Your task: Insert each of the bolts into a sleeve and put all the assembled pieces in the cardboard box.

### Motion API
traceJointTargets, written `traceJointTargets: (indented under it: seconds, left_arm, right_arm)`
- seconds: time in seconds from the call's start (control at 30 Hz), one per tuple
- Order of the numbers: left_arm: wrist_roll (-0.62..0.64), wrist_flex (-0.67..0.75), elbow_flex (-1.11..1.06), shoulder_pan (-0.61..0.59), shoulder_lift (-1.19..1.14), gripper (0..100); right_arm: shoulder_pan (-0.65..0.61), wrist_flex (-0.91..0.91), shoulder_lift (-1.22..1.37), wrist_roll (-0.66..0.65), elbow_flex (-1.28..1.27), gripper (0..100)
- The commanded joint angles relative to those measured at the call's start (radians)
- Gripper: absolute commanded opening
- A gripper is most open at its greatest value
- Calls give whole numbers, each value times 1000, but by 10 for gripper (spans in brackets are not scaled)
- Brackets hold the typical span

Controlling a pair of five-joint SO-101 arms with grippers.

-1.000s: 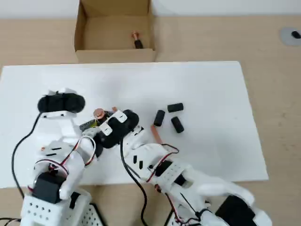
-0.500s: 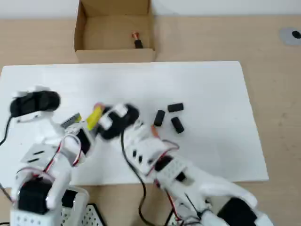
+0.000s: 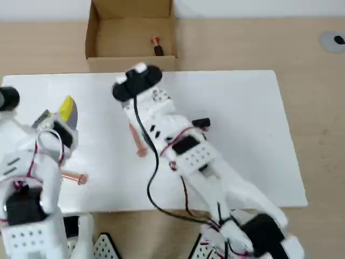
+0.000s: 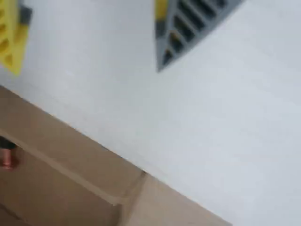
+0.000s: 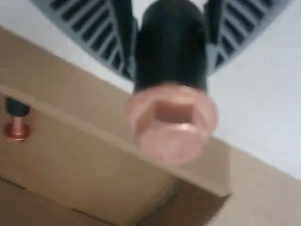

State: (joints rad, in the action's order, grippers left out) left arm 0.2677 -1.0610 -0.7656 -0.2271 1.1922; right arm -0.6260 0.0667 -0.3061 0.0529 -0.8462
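While your right tool (image 5: 170, 52) pinches a sleeved bolt (image 5: 170, 110) by the near wall of the cardboard box (image 3: 132, 63), your left tool (image 4: 89, 37) hangs spread over the white sheet (image 3: 242, 135); another sleeved bolt (image 3: 156, 46) lies inside the box.

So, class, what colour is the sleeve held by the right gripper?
Black sleeve, copper bolt head protruding; clearest in the right wrist view.
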Motion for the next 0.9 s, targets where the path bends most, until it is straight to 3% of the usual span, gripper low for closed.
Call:
traceJointTargets:
  seconds: [0.0, 0.17, 0.33, 0.5, 0.87]
  left_arm:
    - [2, 81, 48, -64, -150, 203]
    - [-15, 167, 38, -114, -424, 203]
    - [-141, 106, 115, -77, -653, 203]
    - [-153, 94, 190, -78, -814, 203]
    - [-269, 92, 250, -75, -1038, 203]
  right_arm:
    - [56, -58, 70, 3, 234, 9]
    - [97, -199, 213, 0, 547, 9]
    - [130, -287, 403, -51, 855, 9]
    - [168, -358, 653, -69, 1170, 9]
    - [257, -327, 1222, -100, 1799, 10]
